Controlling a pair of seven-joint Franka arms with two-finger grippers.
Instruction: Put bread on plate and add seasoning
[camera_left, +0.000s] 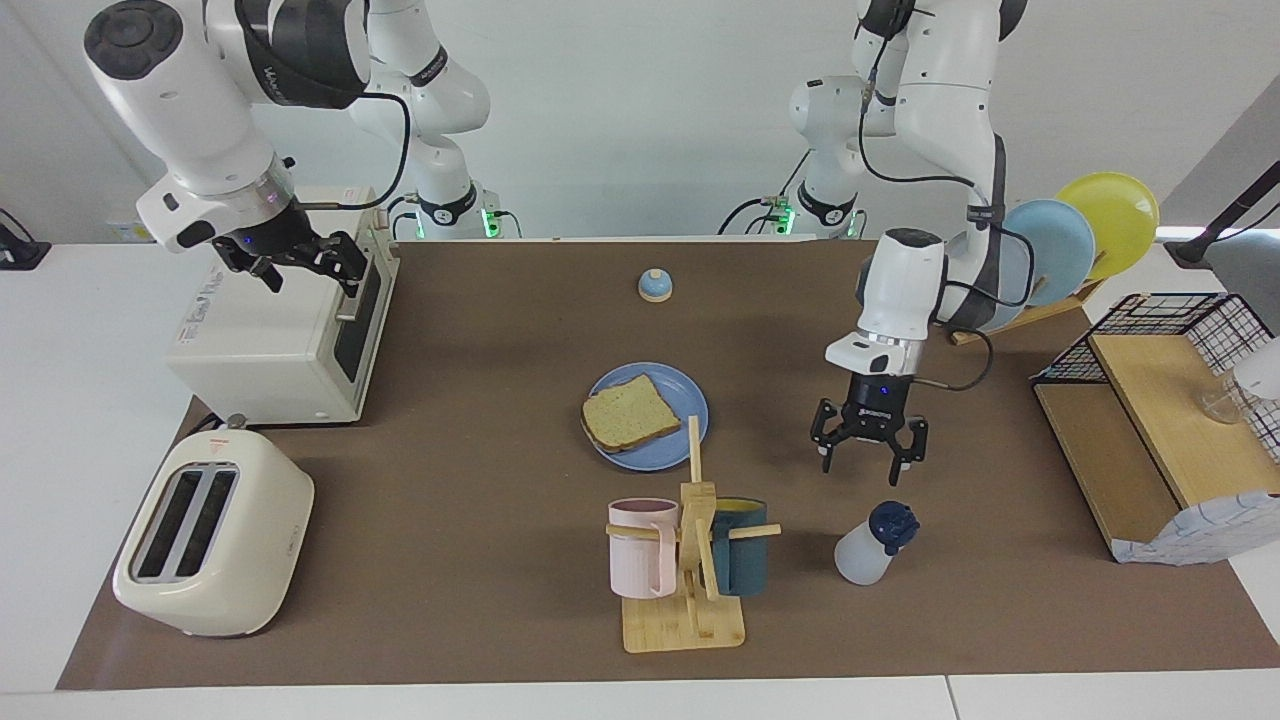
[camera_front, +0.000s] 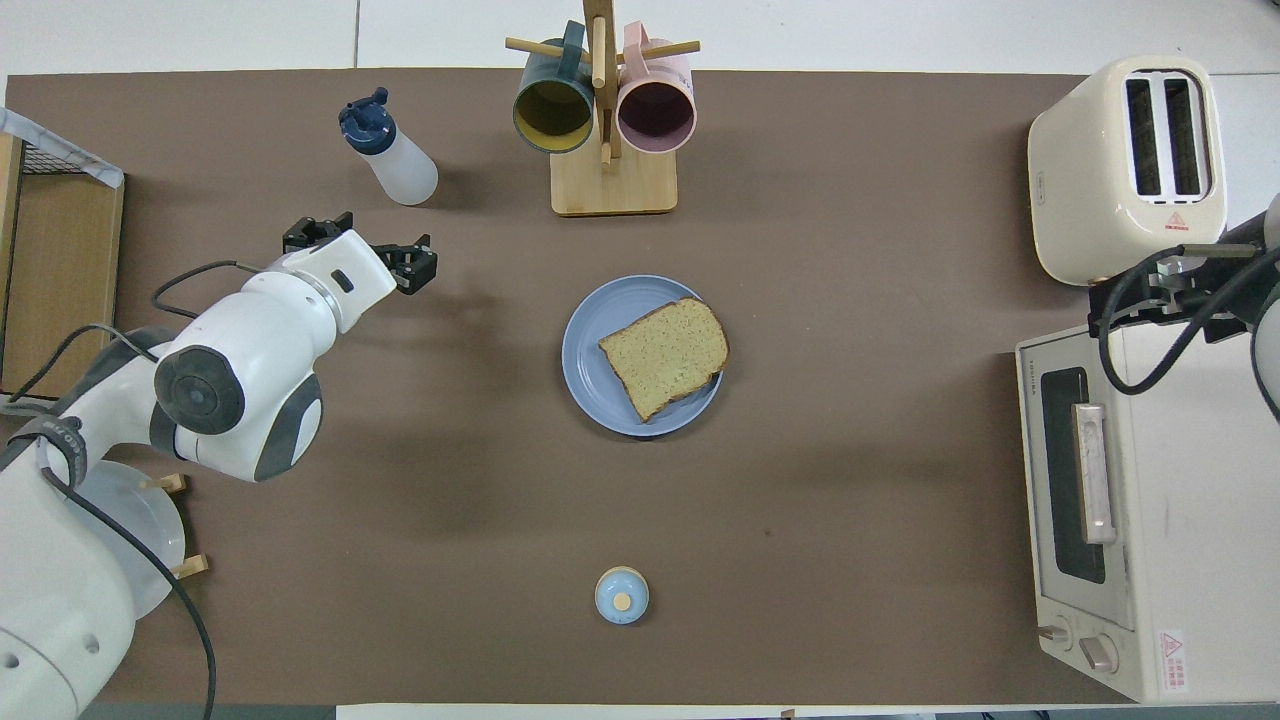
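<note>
Over the brown mat toward its own end of the table, the left gripper hangs wide and empty beside the upright seasoning, so it should retreat straight upward, sparing the bread on the plate.

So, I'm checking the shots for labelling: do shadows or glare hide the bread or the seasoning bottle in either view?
Facing view: the bread on the plate is evenly lit; the seasoning bottle casts only a soft shadow. Overhead view: broad, faint arm shadows fall on the brown mat and cover neither; no glare.
</note>
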